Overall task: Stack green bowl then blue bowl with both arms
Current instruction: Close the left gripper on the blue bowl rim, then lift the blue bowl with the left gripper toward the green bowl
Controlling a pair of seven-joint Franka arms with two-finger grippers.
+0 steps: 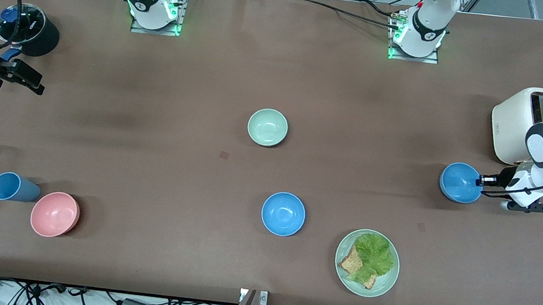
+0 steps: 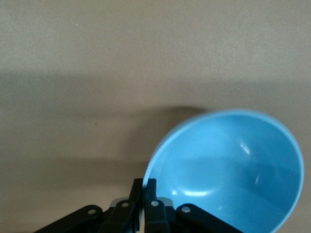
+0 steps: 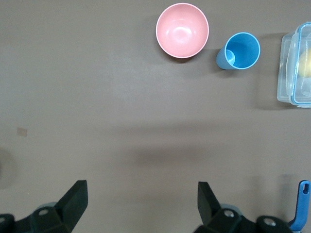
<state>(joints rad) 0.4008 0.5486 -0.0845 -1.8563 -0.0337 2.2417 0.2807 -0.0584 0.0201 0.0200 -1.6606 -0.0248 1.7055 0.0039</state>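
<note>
Your left gripper (image 1: 481, 180) pinches a blue bowl's (image 1: 460, 183) rim; your right gripper (image 3: 141, 204) waits, fingers wide.

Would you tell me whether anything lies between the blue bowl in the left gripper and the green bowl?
Nothing visible does. The left gripper is shut on the blue bowl near the toaster; only bare table lies between it and the green bowl.

A matte brown table (image 1: 152, 162) fills the view, evenly lit with soft shadows, while black cables (image 1: 33, 294) lie on the pale floor along its near edge.
</note>
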